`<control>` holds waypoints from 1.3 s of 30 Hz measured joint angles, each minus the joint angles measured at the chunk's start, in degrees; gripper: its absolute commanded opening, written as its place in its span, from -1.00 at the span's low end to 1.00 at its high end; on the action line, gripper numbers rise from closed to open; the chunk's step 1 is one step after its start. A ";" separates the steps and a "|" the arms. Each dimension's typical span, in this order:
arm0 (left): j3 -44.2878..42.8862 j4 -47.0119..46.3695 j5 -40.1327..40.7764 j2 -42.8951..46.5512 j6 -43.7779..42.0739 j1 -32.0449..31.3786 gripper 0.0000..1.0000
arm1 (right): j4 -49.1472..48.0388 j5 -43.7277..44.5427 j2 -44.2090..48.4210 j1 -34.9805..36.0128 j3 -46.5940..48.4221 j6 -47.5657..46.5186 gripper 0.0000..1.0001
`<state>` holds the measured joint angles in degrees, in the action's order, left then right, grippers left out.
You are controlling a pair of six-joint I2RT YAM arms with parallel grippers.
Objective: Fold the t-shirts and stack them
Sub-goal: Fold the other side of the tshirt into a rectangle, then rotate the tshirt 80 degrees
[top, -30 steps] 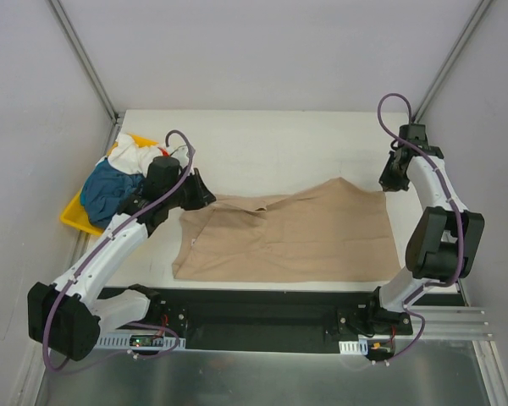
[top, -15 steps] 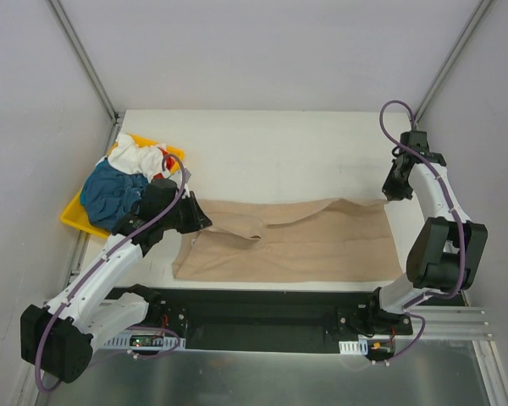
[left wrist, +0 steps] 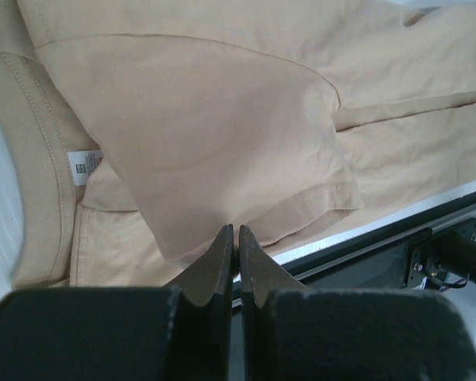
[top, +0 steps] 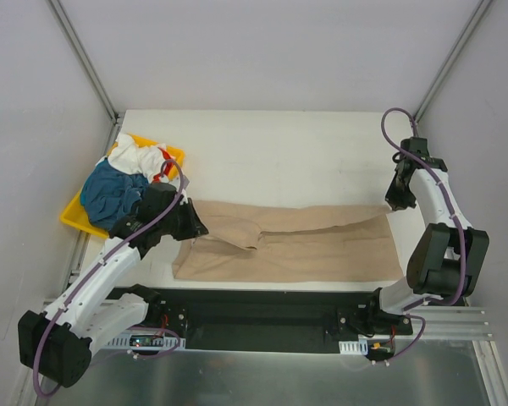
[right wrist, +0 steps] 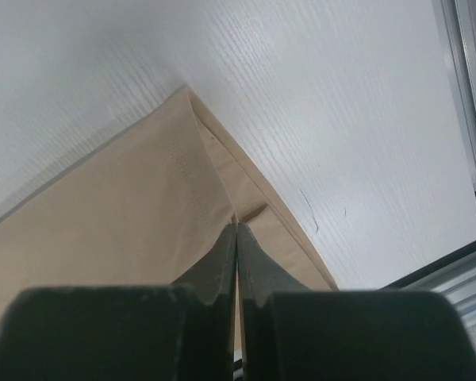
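Softly creased tan cloth t-shirt (top: 322,249)

The top view looks steeply down from above the arm bases at 6 o'clock, over the whole surface (top: 279,144). Wrist views peer closely past the left pincer (left wrist: 236,238) and right pincer (right wrist: 236,230). All three share the tan t-shirt (top: 322,245): left wrist its 9 o'clock end, right wrist its 3 o'clock corner.
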<state>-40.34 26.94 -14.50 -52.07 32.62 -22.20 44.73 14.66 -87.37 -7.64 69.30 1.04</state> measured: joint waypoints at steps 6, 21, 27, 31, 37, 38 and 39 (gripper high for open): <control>0.28 1.05 -0.52 0.63 0.00 0.00 -1.00 | 0.83 0.94 0.00 0.00 -1.66 0.66 -0.97; 2.45 4.52 -1.31 -2.12 2.38 0.00 0.99 | 3.98 5.27 -1.20 -0.09 -5.14 4.37 0.93; 0.17 5.38 -1.31 -3.67 2.56 0.00 0.99 | 3.32 0.68 0.11 -0.09 -5.22 3.80 0.93; -2.01 2.99 -1.86 -8.50 2.64 -0.39 0.99 | 0.11 -9.22 3.43 -0.09 -6.32 2.93 0.93; -3.45 -3.69 -3.34 -21.57 2.73 -2.64 0.99 | -5.73 -25.20 2.84 0.22 -8.66 3.06 0.93; -4.20 -4.35 -3.30 -24.15 2.73 -2.64 0.99 | -6.47 -26.80 2.14 0.31 -9.11 3.17 0.93; -4.98 -4.76 -3.04 -26.27 2.71 -2.62 0.99 | -7.26 -28.48 1.11 0.46 -9.66 3.26 0.93</control>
<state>-45.32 22.17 -17.54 -78.35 35.33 -24.82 37.47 -13.82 -86.26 -7.18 59.64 4.29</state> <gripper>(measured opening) 0.993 0.966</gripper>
